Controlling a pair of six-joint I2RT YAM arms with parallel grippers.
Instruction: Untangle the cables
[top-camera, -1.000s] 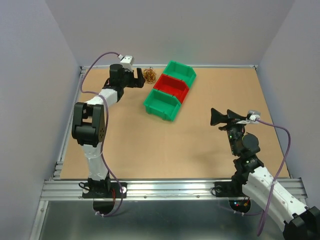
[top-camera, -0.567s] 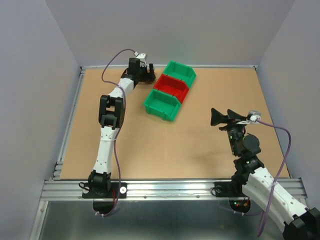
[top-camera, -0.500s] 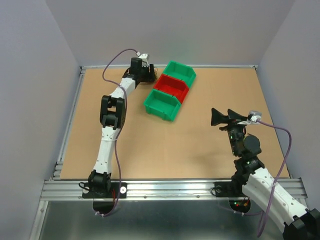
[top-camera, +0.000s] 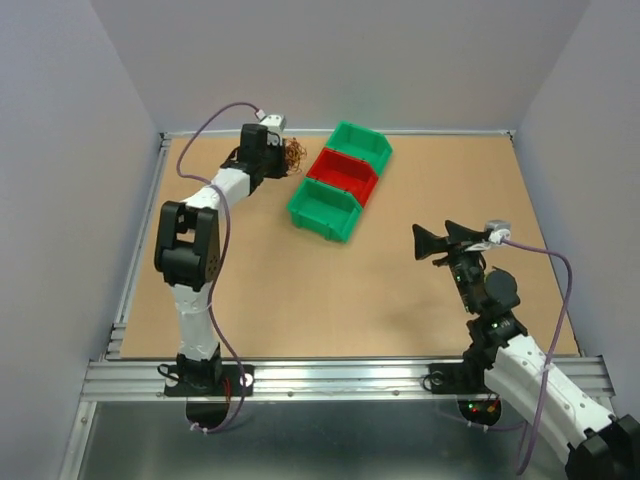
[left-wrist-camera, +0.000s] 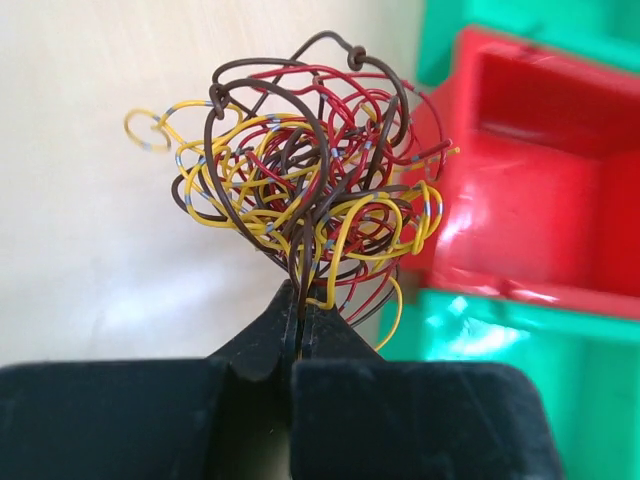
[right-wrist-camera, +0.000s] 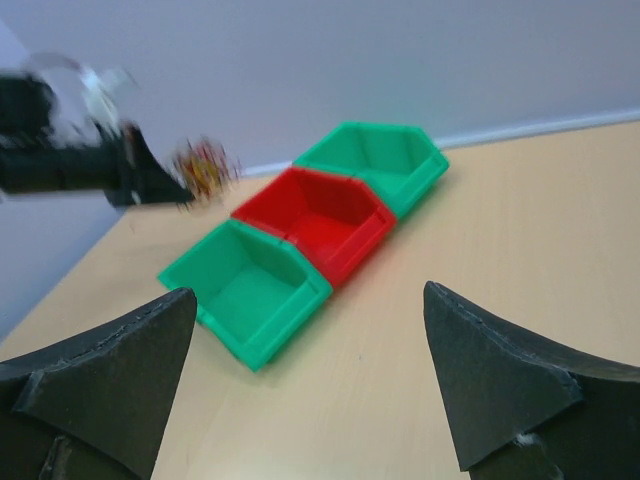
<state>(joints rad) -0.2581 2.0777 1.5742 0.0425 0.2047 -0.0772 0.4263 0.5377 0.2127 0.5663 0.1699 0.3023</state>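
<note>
Left gripper (left-wrist-camera: 300, 312) clamps tangled clump of thin brown, yellow, red wires (left-wrist-camera: 310, 170), likely presenting strands; right gripper (right-wrist-camera: 305, 300) gapes empty.

The left arm (top-camera: 186, 250) rises from its base, folds at the elbow and stretches its forearm far forward. Its jaws are pressed together, tips meeting, pinching the cables (left-wrist-camera: 310, 180) that bunch just beyond them. The right arm (top-camera: 512, 358) is bent near its base with the wrist raised, and its jaws are spread wide apart.
</note>
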